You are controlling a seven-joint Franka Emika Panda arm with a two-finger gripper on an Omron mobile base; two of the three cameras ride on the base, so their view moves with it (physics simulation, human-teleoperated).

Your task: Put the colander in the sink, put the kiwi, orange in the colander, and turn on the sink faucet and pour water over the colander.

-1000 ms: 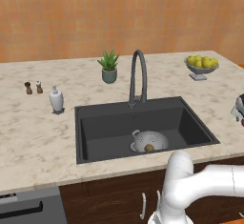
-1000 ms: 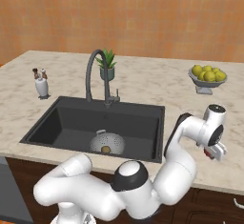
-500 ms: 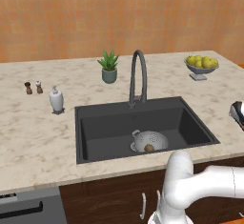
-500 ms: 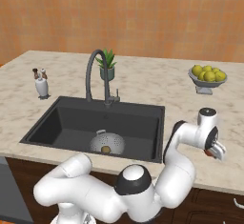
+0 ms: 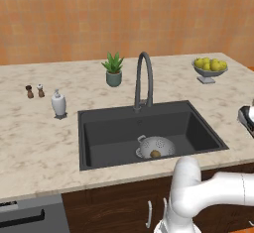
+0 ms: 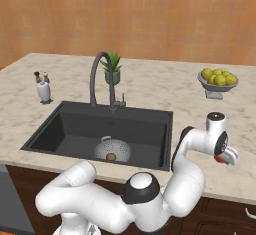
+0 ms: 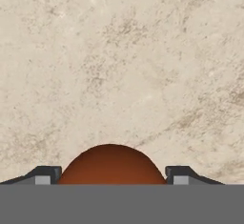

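The gripper (image 7: 110,178) hangs low over the beige marble counter (image 7: 119,66) to the right of the sink (image 6: 65,129), pointing down at the stone. In the hand view its 2 dark fingertips (image 7: 45,174) stand on either side of the orange (image 7: 111,165), which fills the space between them as a red-orange dome. The jaws are fairly wide, about the fruit's width, but whether the pads press on the skin or stand just off it cannot be told. In the right base view the fruit shows as a small red-orange patch under the hand, at or just above the counter; the views do not settle whether it rests on the stone.

The orange is round, so it has no long axis or pointing direction to read.

The colander (image 5: 157,146) sits upright on the floor of the dark sink, toward the front and right of the basin, rim up, with 1 small handle visible on its left side. The kiwi (image 5: 155,153) lies inside it, near the front wall of the bowl; it is too small to tell which way its long axis runs.

The sink faucet (image 5: 144,81) stands behind the basin at the middle of its back edge, its arched spout curving forward over the sink. A potted plant (image 5: 113,69) stands just behind and left of it, and a footed bowl of yellow-green fruit (image 5: 210,69) sits far right on the counter.
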